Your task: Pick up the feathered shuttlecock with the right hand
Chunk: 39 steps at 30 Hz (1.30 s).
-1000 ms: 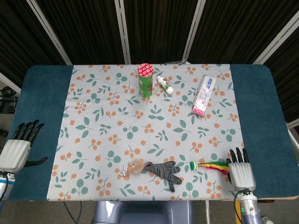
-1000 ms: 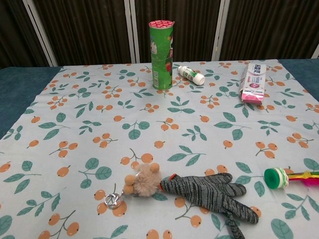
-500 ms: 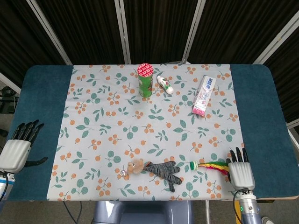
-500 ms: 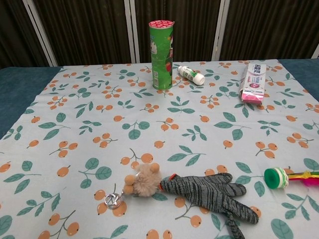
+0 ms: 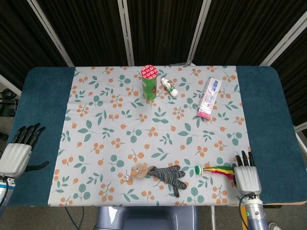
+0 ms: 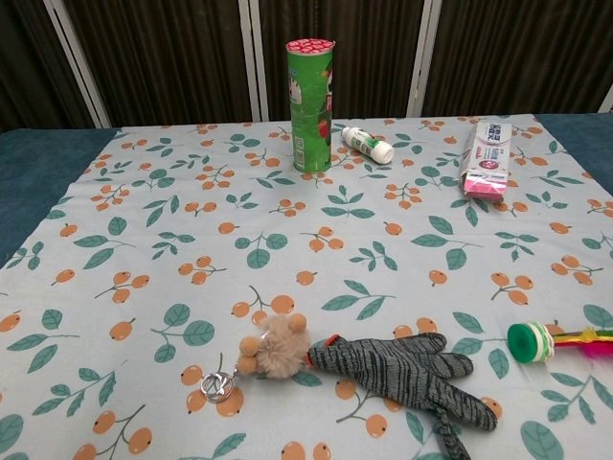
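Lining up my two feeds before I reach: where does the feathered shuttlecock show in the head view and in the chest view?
Head view: the feathered shuttlecock lies near the bottom right, just left of the right hand.
Chest view: it sits at the right edge, lower part, green base showing and feathers cut off by the frame.
Shared landmark: the striped grey glove lies just left of the shuttlecock in both views.

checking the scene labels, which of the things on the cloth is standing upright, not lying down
Only the green can with the red lid, at the far side of the cloth. The small white bottle, toothpaste box, striped glove and feathered shuttlecock all lie flat.
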Each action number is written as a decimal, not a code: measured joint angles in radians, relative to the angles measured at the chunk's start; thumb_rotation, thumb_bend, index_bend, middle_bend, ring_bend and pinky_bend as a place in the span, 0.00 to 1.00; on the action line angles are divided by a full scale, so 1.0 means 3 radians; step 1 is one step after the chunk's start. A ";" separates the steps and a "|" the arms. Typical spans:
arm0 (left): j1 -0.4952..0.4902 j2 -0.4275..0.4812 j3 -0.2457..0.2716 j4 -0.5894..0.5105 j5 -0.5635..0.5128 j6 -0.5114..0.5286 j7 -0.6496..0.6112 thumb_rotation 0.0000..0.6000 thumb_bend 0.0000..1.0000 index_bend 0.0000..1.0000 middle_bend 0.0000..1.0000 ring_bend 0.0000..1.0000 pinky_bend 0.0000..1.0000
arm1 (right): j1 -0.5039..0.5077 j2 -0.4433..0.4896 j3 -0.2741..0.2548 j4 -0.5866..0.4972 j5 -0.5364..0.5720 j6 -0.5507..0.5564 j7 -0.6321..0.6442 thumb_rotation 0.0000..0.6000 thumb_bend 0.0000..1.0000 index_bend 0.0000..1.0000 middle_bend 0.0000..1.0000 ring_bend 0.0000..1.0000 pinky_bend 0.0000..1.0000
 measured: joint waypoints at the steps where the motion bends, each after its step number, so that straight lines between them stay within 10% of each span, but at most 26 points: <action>1: 0.0000 0.0000 0.0000 0.0000 0.0000 0.0000 0.0000 0.89 0.12 0.05 0.00 0.00 0.00 | 0.0000 0.0000 0.0000 -0.0001 0.0001 -0.0002 -0.0001 1.00 0.37 0.56 0.18 0.00 0.00; 39: -0.0004 -0.0004 -0.0007 -0.0012 -0.0020 -0.0010 0.0023 0.88 0.11 0.06 0.00 0.00 0.00 | 0.0218 0.0383 0.0217 -0.0579 -0.0386 0.0176 -0.0284 1.00 0.39 0.59 0.20 0.00 0.00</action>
